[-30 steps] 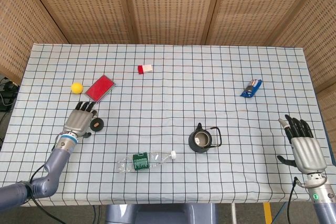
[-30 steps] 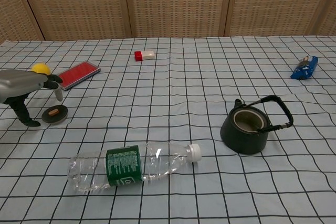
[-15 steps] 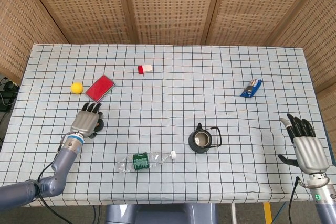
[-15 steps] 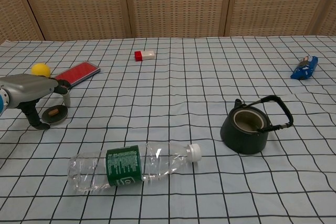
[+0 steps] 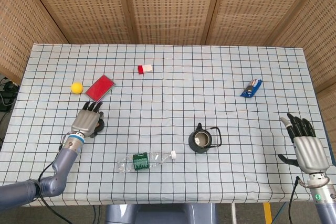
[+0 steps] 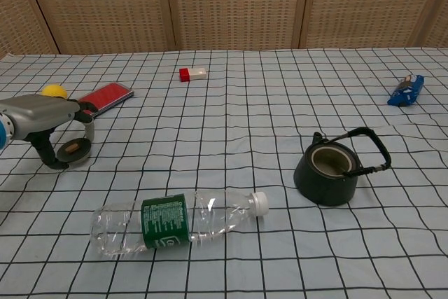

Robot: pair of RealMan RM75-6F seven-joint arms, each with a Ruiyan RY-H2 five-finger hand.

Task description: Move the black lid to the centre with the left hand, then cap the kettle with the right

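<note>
Checked tablecloth (image 5: 173, 77), uncapped kettle (image 5: 202, 139)

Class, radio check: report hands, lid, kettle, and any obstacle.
Left hand over black lid, grip unclear. Right hand open, idle. Kettle uncapped. Bottle lies near the path to centre.

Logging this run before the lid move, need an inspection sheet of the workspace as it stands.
Surface: table under a blue-white checked cloth, slightly wrinkled.
Job's things: small round black lid on the cloth at the left, under the left hand; dark round kettle uncapped, upright, handle tipped to one side.
Clutter: clear plastic bottle with green label lying on its side; flat red case; yellow ball; small red-and-white block; blue packet.
Hands: left hand over the lid, fingers around it, grip unclear; right hand at the right edge, fingers apart, holding nothing.
Cables: dark cables off the table's left edge.
Surroundings: brown perforated wall panels.
</note>
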